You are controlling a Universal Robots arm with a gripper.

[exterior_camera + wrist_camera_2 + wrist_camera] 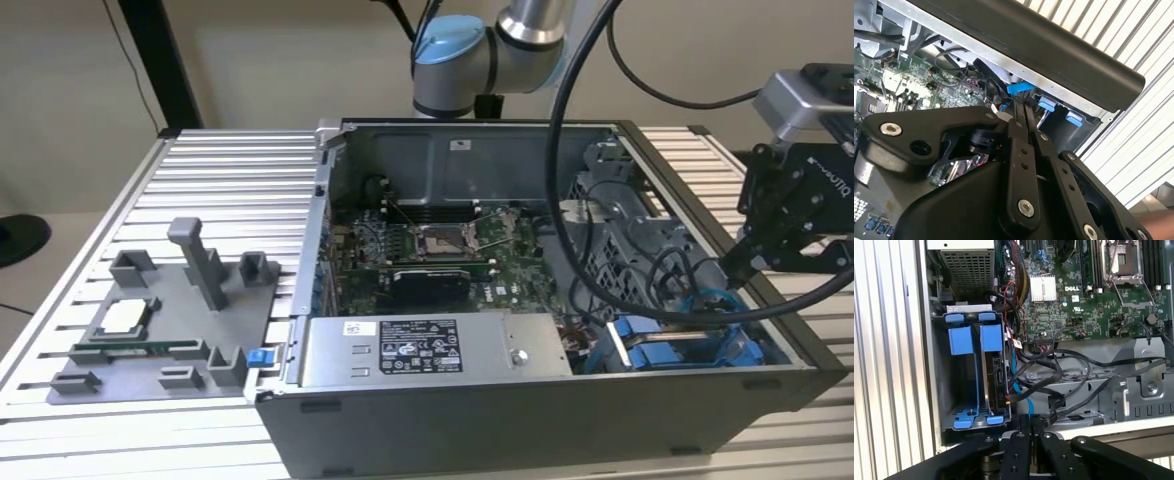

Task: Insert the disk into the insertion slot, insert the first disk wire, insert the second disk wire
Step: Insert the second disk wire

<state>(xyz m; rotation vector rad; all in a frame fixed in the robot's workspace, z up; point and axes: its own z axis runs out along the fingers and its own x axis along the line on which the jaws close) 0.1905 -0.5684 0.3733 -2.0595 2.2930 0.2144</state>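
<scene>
The disk [996,371] stands on edge inside the insertion slot [954,390], a grey bay with blue rails [961,340] at the case's corner. In the exterior view that bay [681,345] lies at the case's front right. A blue wire [1021,395] and black wires [1054,370] run loose beside the disk's connector end. My gripper [1026,419] hovers above the case wall just past these wires, jaws shut, with nothing visible between them. Its tips [1024,107] sit close to the blue wire [1019,89]. It hangs over the case's right edge [741,265].
The open computer case holds a motherboard [427,255] and a grey power supply box [427,350]. A grey fixture tray [160,320] with small parts lies on the slatted table [227,180] at the exterior view's left. The arm's base [454,60] stands behind the case.
</scene>
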